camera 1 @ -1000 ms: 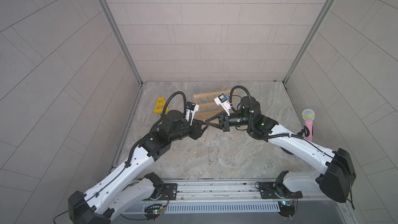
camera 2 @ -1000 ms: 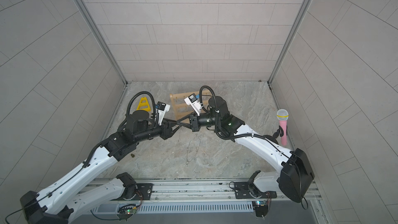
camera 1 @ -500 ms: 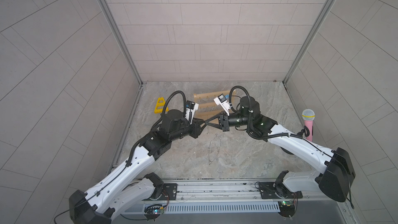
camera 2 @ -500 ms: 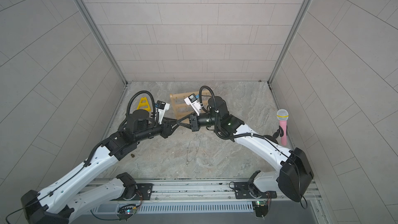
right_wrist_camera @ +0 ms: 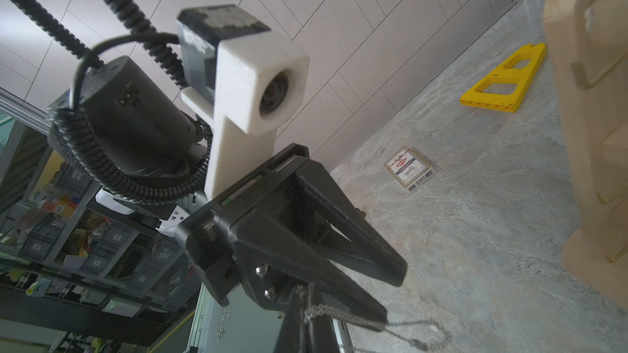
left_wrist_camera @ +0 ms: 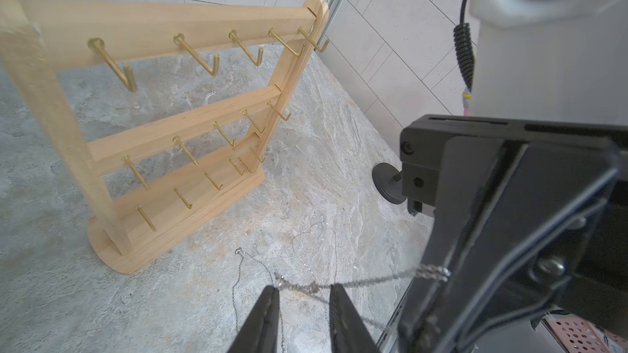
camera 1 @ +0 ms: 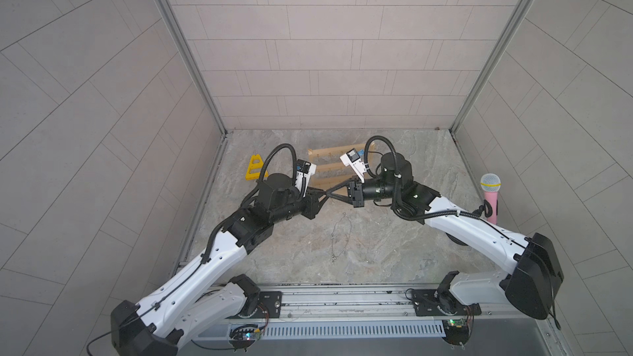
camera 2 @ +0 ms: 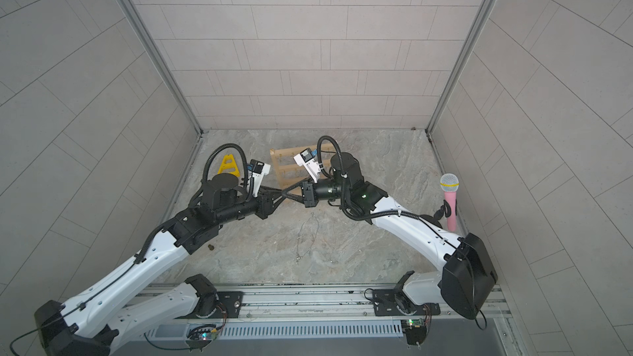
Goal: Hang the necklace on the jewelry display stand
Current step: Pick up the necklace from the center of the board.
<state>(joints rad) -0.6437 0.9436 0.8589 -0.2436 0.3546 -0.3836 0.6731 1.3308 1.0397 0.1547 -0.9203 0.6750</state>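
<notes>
My right gripper (left_wrist_camera: 436, 271) is clamped on the thin silver chain necklace (left_wrist_camera: 373, 280), which stretches level across to my left gripper (left_wrist_camera: 304, 292). The left jaws stand apart around it. The rest of the chain hangs toward the grey stone tabletop (left_wrist_camera: 306, 164), just before the upright pale wooden jewelry display stand (left_wrist_camera: 170, 127), whose 3 bars run crosswise with their hooks facing me.

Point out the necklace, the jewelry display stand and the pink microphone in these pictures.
necklace (left_wrist_camera: 312, 288): left wrist view, on the knotted stretch of the taut chain.
jewelry display stand (left_wrist_camera: 170, 25): left wrist view, on its top bar.
pink microphone (camera 1: 492, 198): in a top view, on its handle.
</notes>
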